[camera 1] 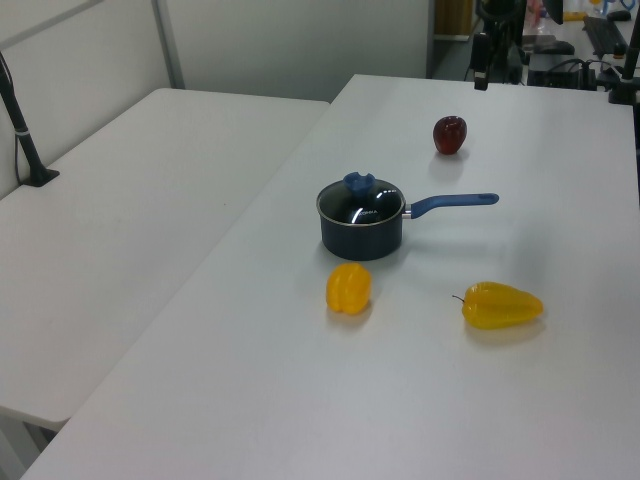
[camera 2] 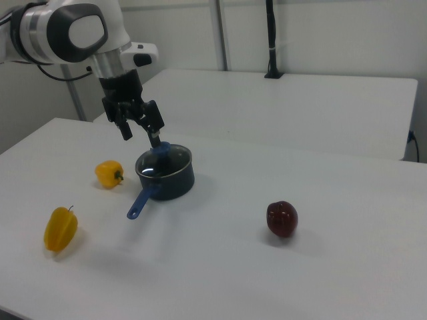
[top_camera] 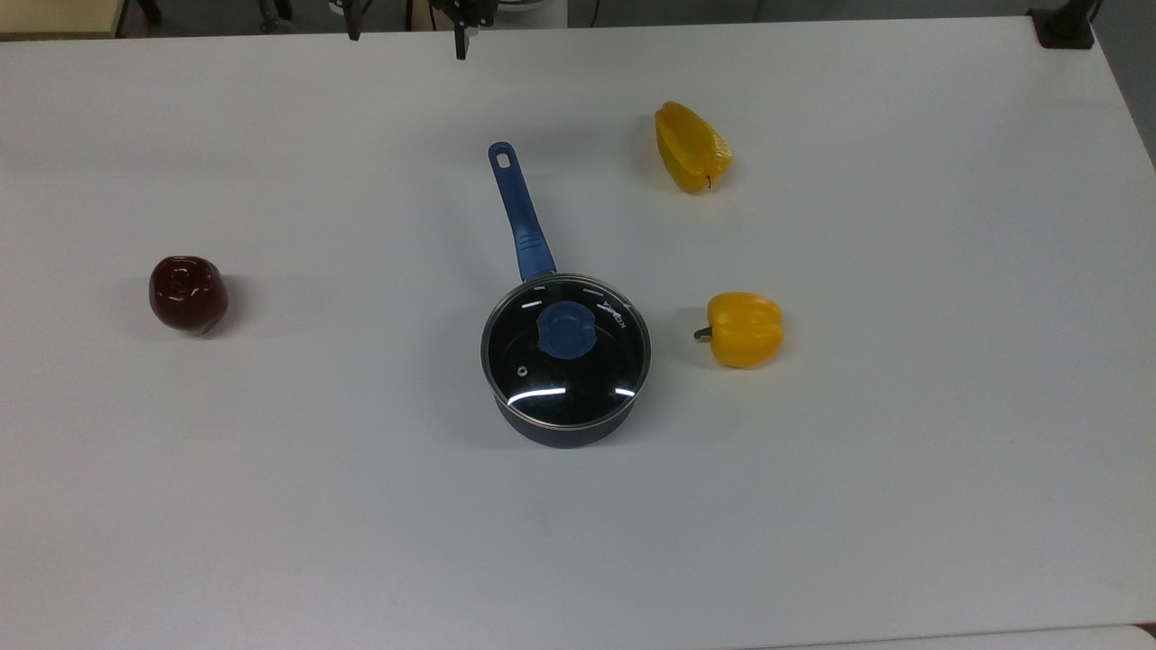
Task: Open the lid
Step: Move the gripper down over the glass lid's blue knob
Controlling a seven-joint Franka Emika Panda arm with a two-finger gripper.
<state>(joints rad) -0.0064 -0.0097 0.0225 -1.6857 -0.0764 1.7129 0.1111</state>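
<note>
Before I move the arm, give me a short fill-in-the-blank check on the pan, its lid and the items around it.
1. The round clear glass lid sits ____ the dark saucepan.
2. The lid's centre knob is ____ in colour.
3. The number of yellow peppers on the white table is ____.
4. In the top view, the dark red apple lies to the saucepan's ____.

Missing words: on; blue; two; left

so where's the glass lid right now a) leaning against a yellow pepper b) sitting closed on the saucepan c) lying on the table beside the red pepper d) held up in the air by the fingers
b: the lid sits flat on the saucepan, its metal rim matching the pan's rim all round, with the blue knob on top.
</note>
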